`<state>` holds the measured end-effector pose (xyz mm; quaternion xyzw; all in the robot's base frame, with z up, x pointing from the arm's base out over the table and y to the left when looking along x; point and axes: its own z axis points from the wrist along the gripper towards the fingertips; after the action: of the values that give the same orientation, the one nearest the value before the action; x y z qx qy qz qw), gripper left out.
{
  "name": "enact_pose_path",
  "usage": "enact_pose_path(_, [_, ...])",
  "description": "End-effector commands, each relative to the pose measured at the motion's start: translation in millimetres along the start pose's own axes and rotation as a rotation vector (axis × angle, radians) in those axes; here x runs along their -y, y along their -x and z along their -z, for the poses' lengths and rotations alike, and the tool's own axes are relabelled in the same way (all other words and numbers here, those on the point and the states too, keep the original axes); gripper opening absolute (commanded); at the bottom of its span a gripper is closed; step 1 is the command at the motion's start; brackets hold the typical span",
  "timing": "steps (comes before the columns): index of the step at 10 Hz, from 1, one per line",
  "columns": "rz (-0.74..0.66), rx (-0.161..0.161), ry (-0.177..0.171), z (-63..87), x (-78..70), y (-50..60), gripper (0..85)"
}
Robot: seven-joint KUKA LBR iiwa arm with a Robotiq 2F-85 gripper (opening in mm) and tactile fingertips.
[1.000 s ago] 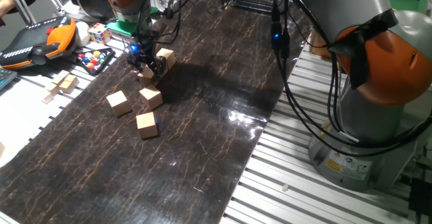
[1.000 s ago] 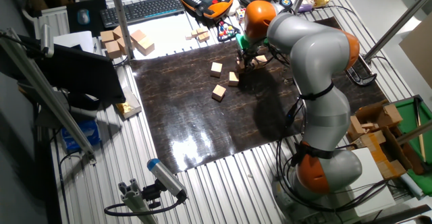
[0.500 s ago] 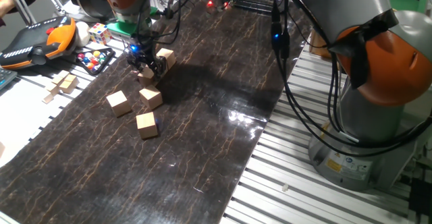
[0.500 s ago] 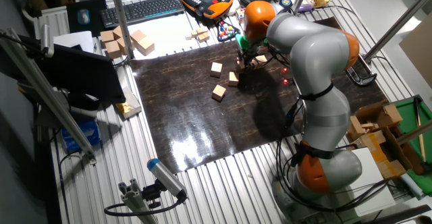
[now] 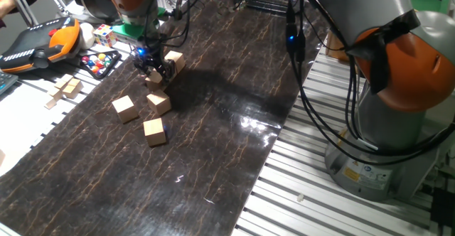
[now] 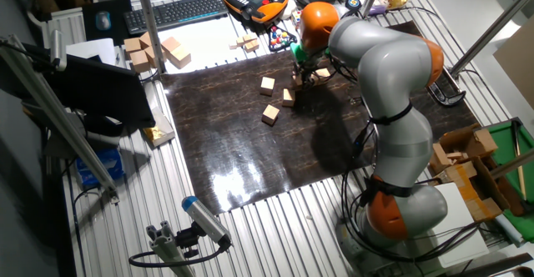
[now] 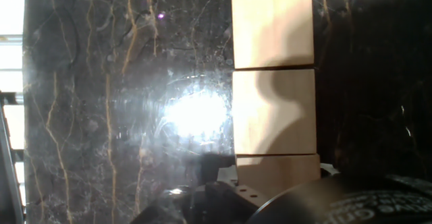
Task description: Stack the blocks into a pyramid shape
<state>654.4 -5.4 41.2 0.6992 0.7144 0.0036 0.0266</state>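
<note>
We see the black two-finger gripper (image 5: 155, 71) lowered close to the dark marble-patterned mat (image 5: 213, 158) at its far left edge, right over a small group of light-tan wooden cubes. In both fixed views the fingers are small and dark, and in the hand view a blurred dark part of the hand fills the bottom edge, but the jaws are part shut, about a cube's width apart, and may be holding a cube.

In the hand view we look down on three light-tan wooden cubes in a straight row (image 7: 273, 82), edge to edge, the nearest one partly hidden under the hand. A bright glare (image 7: 196, 113) sits on the mat just beside the middle cube.

In one fixed view, one cube of the group (image 5: 174, 60) shows just beside the gripper on the far side. Three more cubes lie loose on the mat nearer the camera: one (image 5: 159, 102) close to the gripper, one (image 5: 125, 108) to its left, and one (image 5: 154, 131) nearest us, all apart from each other.

Beyond the mat's edge we see a multicoloured puzzle cube (image 5: 104, 35), an orange and black handheld pendant (image 5: 43, 43), and paler flat wooden pieces (image 5: 65, 88) on the slatted aluminium table (image 5: 341, 207).
</note>
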Motion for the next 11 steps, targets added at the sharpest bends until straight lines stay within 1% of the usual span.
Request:
enact_pose_path(1, [0.000, 0.003, 0.000, 0.2, -0.1, 0.0, 42.0])
enact_pose_path(3, [-0.006, 0.005, 0.002, 0.3, -0.1, 0.2, 53.3])
enact_pose_path(4, [-0.009, 0.005, 0.002, 0.2, -0.2, 0.3, 63.0])
enact_pose_path(6, [-0.006, 0.005, 0.002, 0.2, -0.2, 0.1, 63.3])
enact_pose_path(7, [0.001, 0.005, 0.002, 0.5, -0.1, 0.1, 65.0])
enact_pose_path(9, [0.011, 0.014, 0.003, 4.1, 0.2, 0.0, 71.3])
enact_pose_path(11, [0.016, 0.018, 0.003, 14.1, -0.9, -1.0, 76.7])
